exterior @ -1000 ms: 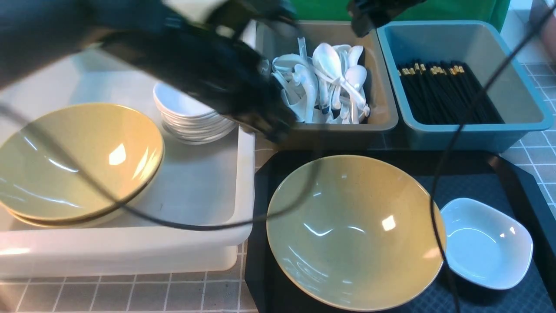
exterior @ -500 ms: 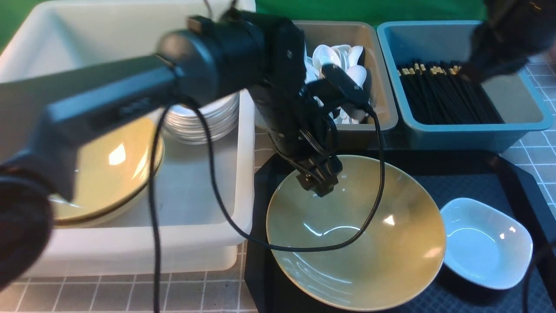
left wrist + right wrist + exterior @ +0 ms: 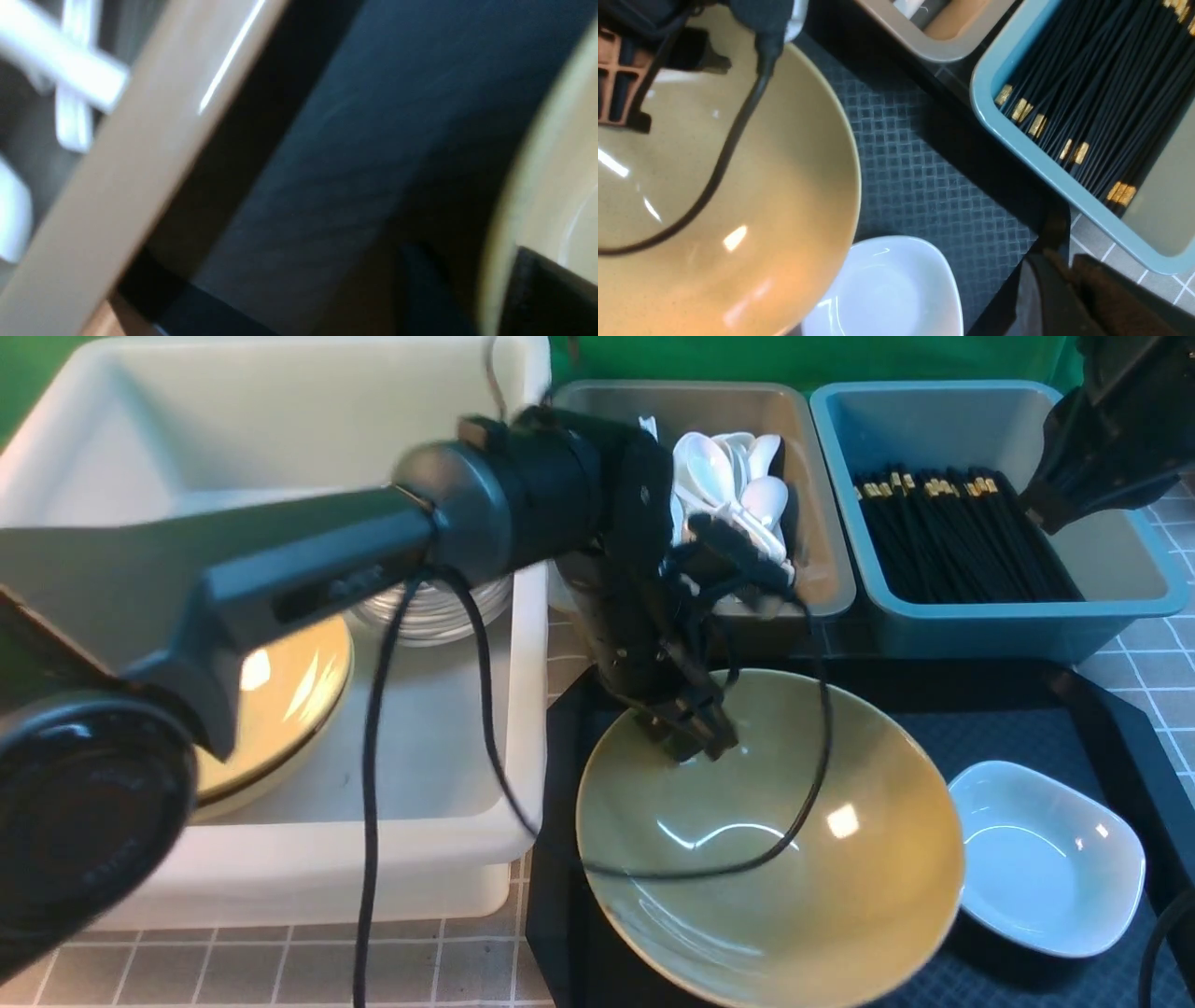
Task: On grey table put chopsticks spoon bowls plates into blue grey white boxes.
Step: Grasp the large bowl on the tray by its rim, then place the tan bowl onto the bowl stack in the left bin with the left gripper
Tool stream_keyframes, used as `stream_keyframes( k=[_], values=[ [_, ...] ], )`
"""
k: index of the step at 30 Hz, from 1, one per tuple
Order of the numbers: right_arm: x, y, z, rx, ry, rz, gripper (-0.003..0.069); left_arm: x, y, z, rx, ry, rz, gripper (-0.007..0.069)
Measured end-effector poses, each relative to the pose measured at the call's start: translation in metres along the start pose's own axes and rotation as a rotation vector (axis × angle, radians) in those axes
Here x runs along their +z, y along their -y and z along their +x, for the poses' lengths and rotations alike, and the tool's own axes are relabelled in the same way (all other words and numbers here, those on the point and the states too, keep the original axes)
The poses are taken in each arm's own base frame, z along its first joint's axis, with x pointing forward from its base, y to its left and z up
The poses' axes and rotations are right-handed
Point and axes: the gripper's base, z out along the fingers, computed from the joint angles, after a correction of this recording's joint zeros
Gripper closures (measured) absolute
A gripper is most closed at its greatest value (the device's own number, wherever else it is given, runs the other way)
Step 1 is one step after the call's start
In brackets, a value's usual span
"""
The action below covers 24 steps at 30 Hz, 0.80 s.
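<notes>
On the grey table (image 3: pixel 280 961) our left gripper (image 3: pixel 698 747) pinched the yellow bowl (image 3: pixel 822 896) by its rim, presumably bound for the white box (image 3: pixel 280 420), while our right gripper (image 3: pixel 1064 273) hung narrow and empty.

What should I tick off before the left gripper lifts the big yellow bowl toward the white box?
1. Left gripper astride the far rim of the large yellow ceramic bowl: ok, the left wrist view shows a finger on each side.
2. Grip tight on that rim: cannot tell, blurred.
3. Black cable off the bowl: not ok, it loops across it.
4. Room in the white plastic box: ok, bare floor beside the stacked yellow bowls.
5. Right gripper out of the way: ok, shut and empty near the blue plastic box of black chopsticks.
</notes>
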Motion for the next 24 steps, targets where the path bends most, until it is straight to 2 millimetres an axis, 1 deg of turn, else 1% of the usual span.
stream_keyframes(
  k=[2,3,5,7,8,9,11,12,13,14,15,16,17,19,20,21,22,24],
  values=[
    [0.000,0.000,0.000,0.001,0.001,-0.002,0.0601,-0.005,0.002,-0.001,-0.009,0.012,0.015,0.0535],
    [0.000,-0.001,0.000,0.003,0.002,-0.009,0.0601,-0.014,0.005,-0.001,-0.016,0.030,0.028,0.0566],
    [0.000,-0.002,-0.001,0.005,0.006,-0.022,0.0601,-0.030,0.010,-0.002,-0.017,0.057,0.039,0.0602],
    [-0.002,-0.006,-0.001,-0.004,0.012,-0.029,0.0601,-0.055,0.016,-0.001,-0.004,0.106,0.026,0.0617],
    [-0.002,-0.007,-0.002,-0.007,0.013,-0.031,0.0601,-0.061,0.017,-0.001,0.000,0.120,0.019,0.0617],
    [-0.006,-0.012,-0.002,-0.027,0.025,-0.037,0.0601,-0.079,0.017,0.000,0.021,0.154,-0.008,0.0615],
    [-0.014,-0.025,-0.004,-0.068,0.051,-0.054,0.0601,-0.121,0.016,0.010,0.017,0.223,-0.050,0.0615],
    [-0.019,-0.035,-0.006,-0.099,0.071,-0.066,0.0601,-0.149,0.013,0.019,-0.002,0.280,-0.075,0.0615],
    [-0.021,-0.036,-0.007,-0.105,0.078,-0.067,0.0601,-0.159,0.012,0.022,-0.010,0.300,-0.083,0.0615],
    [-0.028,-0.046,-0.009,-0.139,0.104,-0.081,0.0601,-0.183,0.010,0.032,-0.033,0.350,-0.107,0.0616],
    [-0.039,-0.061,-0.013,-0.188,0.144,-0.105,0.0601,-0.223,0.002,0.054,-0.093,0.423,-0.161,0.0616],
    [-0.046,-0.069,-0.015,-0.218,0.167,-0.119,0.0601,-0.243,-0.004,0.069,-0.141,0.456,-0.193,0.0616],
    [-0.049,-0.074,-0.016,-0.233,0.180,-0.127,0.0601,-0.250,-0.007,0.076,-0.166,0.465,-0.206,0.0616],
    [-0.060,-0.089,-0.019,-0.280,0.217,-0.155,0.0601,-0.277,-0.022,0.113,-0.288,0.492,-0.284,0.0617],
    [-0.064,-0.094,-0.019,-0.295,0.232,-0.165,0.0601,-0.284,-0.028,0.130,-0.345,0.494,-0.316,0.0617],
    [-0.067,-0.101,-0.019,-0.317,0.243,-0.178,0.0600,-0.289,-0.036,0.151,-0.417,0.489,-0.357,0.0617],
    [-0.070,-0.107,-0.019,-0.333,0.252,-0.189,0.0600,-0.292,-0.048,0.186,-0.542,0.469,-0.415,0.0617],
    [-0.073,-0.113,-0.019,-0.348,0.258,-0.202,0.0600,-0.290,-0.060,0.223,-0.688,0.448,-0.466,0.0617]
  ],
)
